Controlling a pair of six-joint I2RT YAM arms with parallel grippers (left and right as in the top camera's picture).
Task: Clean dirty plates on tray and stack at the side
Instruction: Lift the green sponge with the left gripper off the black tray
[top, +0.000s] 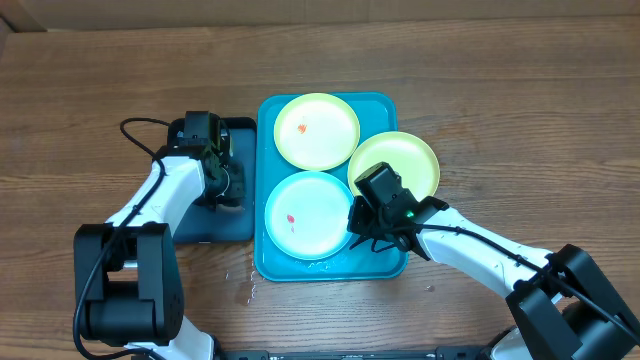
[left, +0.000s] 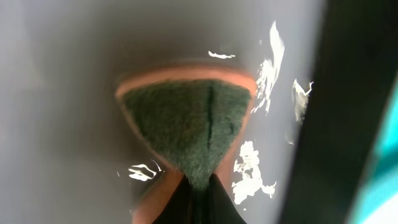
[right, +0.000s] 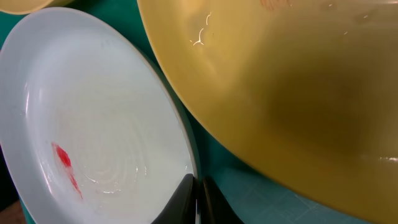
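Green sponge (left: 186, 124) pinched in left end effector (left: 199, 185) over dark tray (top: 238, 226).

A brown wood-grain counter (top: 90, 110) fills the overhead view, evenly lit, with a few small wet spots (top: 245, 288) near its front.

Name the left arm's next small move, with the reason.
Probably lift the sponge off the dark tray and carry it right toward the light blue plate. The left tool is shut on the sponge, and that plate shows a red smear not yet wiped.
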